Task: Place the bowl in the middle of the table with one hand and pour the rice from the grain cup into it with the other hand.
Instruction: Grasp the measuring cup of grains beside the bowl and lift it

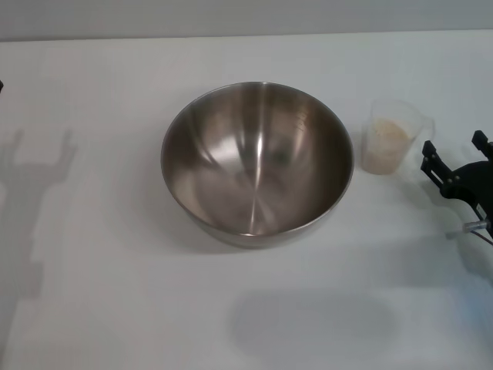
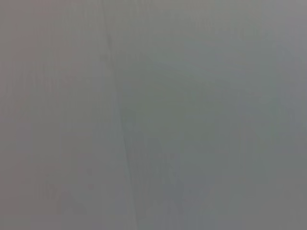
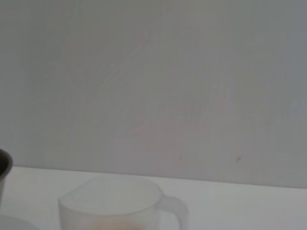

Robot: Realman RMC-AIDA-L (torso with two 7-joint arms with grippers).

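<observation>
The cup (image 1: 391, 137) with rice (image 1: 385, 143) stands just right of the bowl (image 1: 256, 160) at mid-table (image 1: 92, 308), and the right gripper (image 1: 456, 163), jaws apart and empty, is just beside its handle side, nearer than the left arm.

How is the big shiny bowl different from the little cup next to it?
The bowl is shiny metal, while the grain cup is clear plastic. The bowl is much wider than the cup. The bowl is empty inside, but the cup holds rice. The cup has a side handle; the bowl has none. Both stand upright on the white table, apart from each other, with nothing holding them.
</observation>
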